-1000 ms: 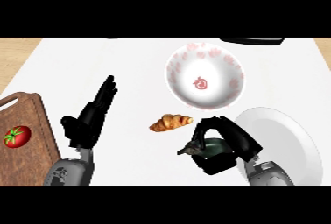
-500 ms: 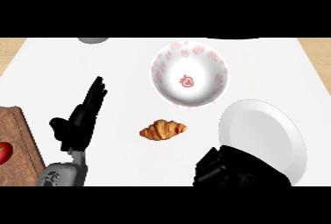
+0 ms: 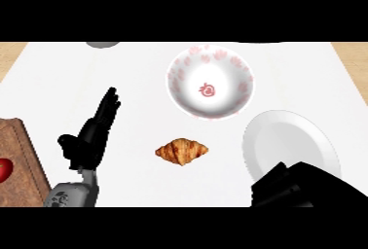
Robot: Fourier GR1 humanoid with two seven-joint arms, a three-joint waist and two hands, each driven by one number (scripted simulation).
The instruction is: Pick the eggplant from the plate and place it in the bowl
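We see the right hand (image 3: 302, 187) at the lower right, overlapping the near rim of the white plate (image 3: 287, 141); its fingers' state cannot be told, and no eggplant shows. The patterned bowl (image 3: 210, 80) lies beyond, a croissant (image 3: 182, 151) sits left of the plate, and the left hand (image 3: 92, 133) rests open with straight fingers.

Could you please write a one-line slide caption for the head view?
Right hand low over white plate, patterned bowl beyond, croissant between the hands.
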